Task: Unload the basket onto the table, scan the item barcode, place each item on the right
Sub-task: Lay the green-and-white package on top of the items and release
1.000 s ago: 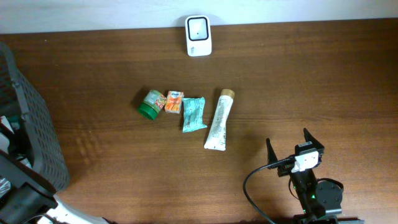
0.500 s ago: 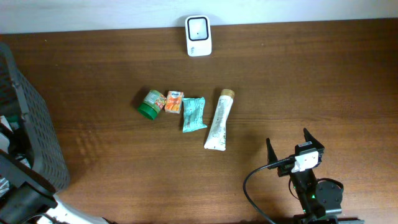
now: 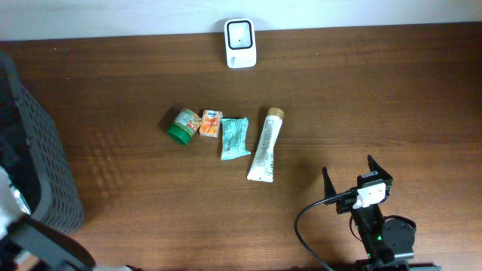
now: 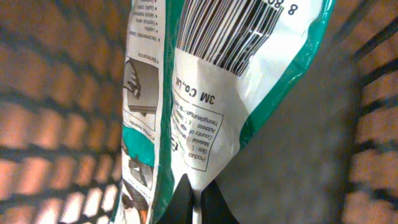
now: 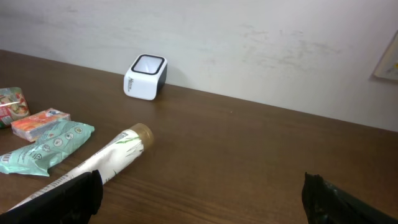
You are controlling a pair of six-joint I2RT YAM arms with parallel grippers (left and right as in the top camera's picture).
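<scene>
A white and green 3M packet (image 4: 211, 99) fills the left wrist view, its barcode (image 4: 231, 30) facing the camera at the top. My left gripper (image 4: 196, 194) is shut on the packet's lower edge, inside the black mesh basket (image 4: 56, 106). From overhead only the left arm (image 3: 41, 247) shows, beside the basket (image 3: 41, 162); the packet is hidden there. The white scanner (image 3: 240, 33) stands at the table's far edge and also shows in the right wrist view as a scanner (image 5: 145, 77) against the wall. My right gripper (image 3: 348, 168) stands open near the front right, holding nothing.
In the middle of the table lie a green-lidded cup (image 3: 181, 125), a small orange box (image 3: 211, 123), a teal packet (image 3: 234, 138) and a white tube (image 3: 265, 144). The tube (image 5: 93, 163) lies just left of the right gripper (image 5: 202, 194).
The left arm has shifted at the lower left by the basket. The right arm and the items on the table have not moved.
</scene>
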